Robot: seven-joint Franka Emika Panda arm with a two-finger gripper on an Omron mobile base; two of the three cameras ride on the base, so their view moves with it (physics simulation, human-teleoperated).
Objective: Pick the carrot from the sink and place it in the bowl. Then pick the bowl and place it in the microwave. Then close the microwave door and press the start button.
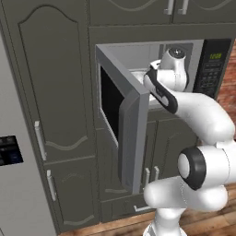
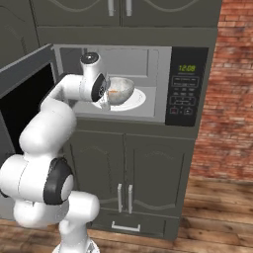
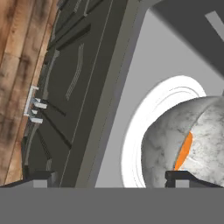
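The microwave (image 2: 148, 59) stands open, its door (image 1: 131, 133) swung out to the left. Inside, the pale bowl (image 2: 121, 90) sits on the white turntable plate (image 2: 138, 101), with the orange carrot (image 3: 183, 151) lying in it. My gripper (image 3: 109, 177) reaches into the cavity at the bowl's left side and is open. One fingertip (image 3: 179, 176) is at the bowl's rim and the other stands far off it. In the right base view the gripper (image 2: 104, 103) hangs just left of the bowl. The sink is out of view.
The black keypad (image 2: 185, 86) with a green display is on the microwave's right side. Dark cabinet doors (image 2: 123, 168) lie below, a brick wall (image 2: 232, 89) to the right, and a grey fridge (image 1: 14, 152) to the left. The floor is wooden.
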